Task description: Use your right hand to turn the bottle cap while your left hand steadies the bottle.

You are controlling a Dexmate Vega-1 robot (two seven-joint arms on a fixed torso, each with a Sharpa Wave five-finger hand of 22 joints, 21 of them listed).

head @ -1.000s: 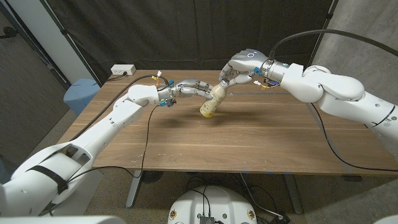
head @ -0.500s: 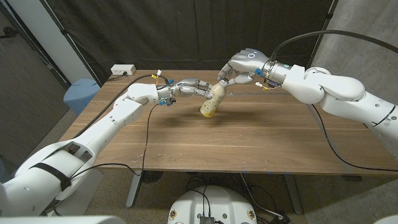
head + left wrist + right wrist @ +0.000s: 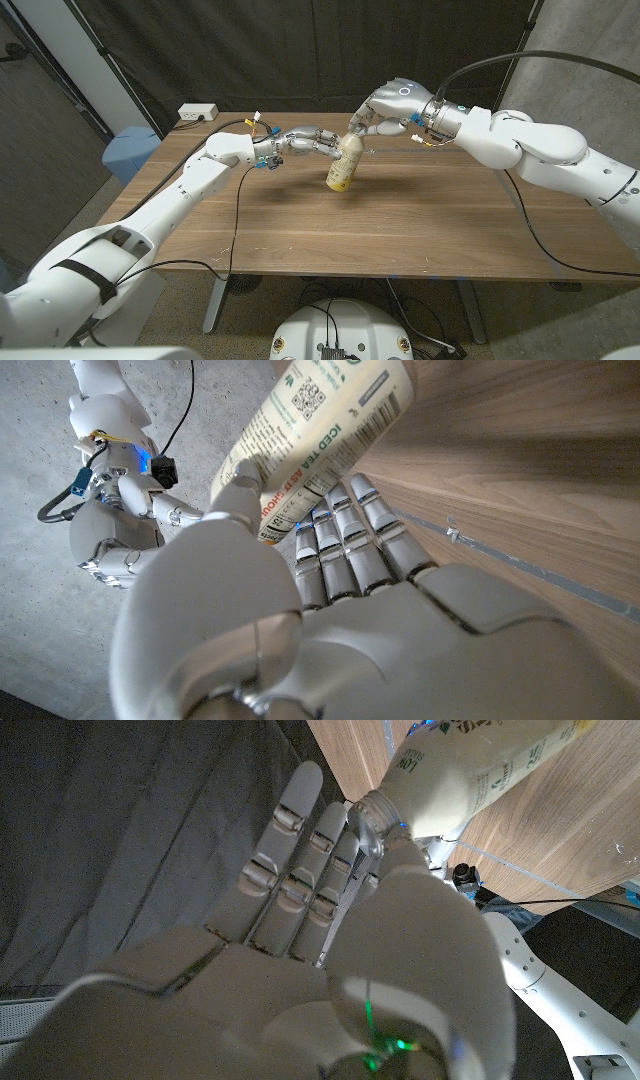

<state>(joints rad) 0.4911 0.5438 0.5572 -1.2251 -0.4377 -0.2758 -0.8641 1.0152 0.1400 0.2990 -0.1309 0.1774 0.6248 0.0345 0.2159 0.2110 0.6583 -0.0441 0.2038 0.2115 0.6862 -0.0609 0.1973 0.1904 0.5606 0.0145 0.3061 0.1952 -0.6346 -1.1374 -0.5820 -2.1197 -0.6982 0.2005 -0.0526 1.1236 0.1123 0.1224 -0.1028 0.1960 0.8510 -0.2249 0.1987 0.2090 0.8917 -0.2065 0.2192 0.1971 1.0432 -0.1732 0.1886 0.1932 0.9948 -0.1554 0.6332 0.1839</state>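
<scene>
On the wooden bench (image 3: 400,220), the left robot hand (image 3: 312,141) grips a near-upright iced-tea bottle (image 3: 343,165). The right robot hand (image 3: 385,108) closes around its neck; the right wrist view shows bare threads (image 3: 372,818).

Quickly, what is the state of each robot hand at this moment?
Left robot hand: holding the pale cream plastic iced-tea bottle by its body.
Right robot hand: fingers at the bottle's neck; a firm grip cannot be told.

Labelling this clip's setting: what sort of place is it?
Probably a robotics lab: a wooden table backed by black curtains, a power strip on the table, and bare concrete floor.
</scene>
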